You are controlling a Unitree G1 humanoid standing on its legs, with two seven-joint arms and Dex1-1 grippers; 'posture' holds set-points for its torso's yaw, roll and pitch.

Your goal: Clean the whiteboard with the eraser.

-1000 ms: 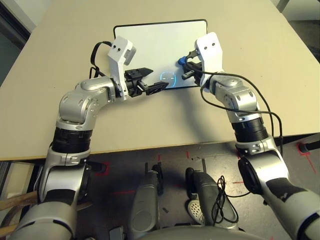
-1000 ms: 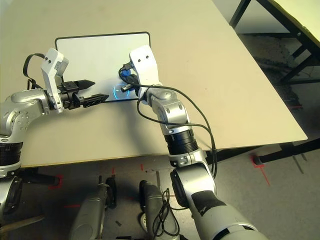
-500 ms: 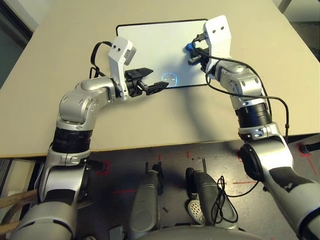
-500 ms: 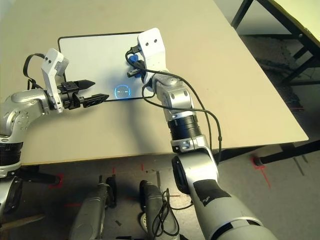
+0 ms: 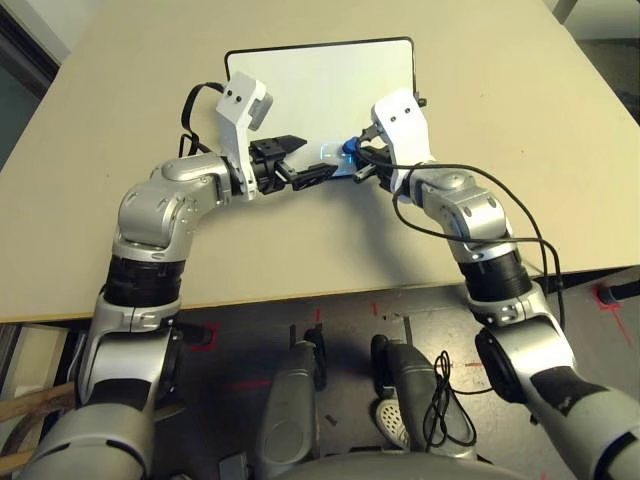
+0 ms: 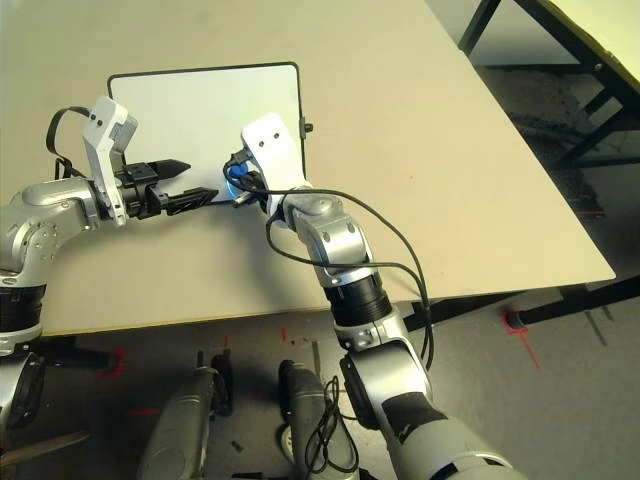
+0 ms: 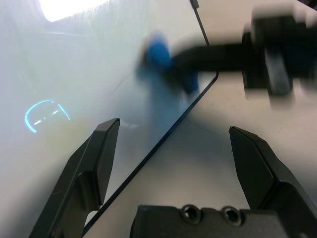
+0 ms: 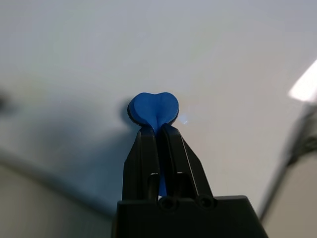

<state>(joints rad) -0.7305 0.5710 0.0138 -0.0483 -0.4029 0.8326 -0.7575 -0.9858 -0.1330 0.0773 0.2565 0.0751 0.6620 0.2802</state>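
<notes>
Right at the right gripper, the jaws are clenched hard on the eraser, which is squeezed so that its blue end bulges out past the fingertips in a heart-like fold; it sits just ahead of the jaws, over the near part of the whiteboard. From the head views the eraser lies close to the board's near edge, and the pinch looks thin, so I judge that the wipe will go best with modest, even pressure and the blue end kept flat against the surface, not tilted onto one corner where it could twist out of the jaws. Just beside it, the left gripper hangs with its jaws spread wide and nothing between them, straddling the board's near black frame; the eraser and the other gripper's fingers lie ahead of those open jaws, near but apart. A faint blue ring of reflected light shows on the board ahead of the left finger, not a mark to wipe, and strokes should probably steer clear of the left fingers. Farther out, the rest of the board looks white and unmarked, and the table runs on past it.
</notes>
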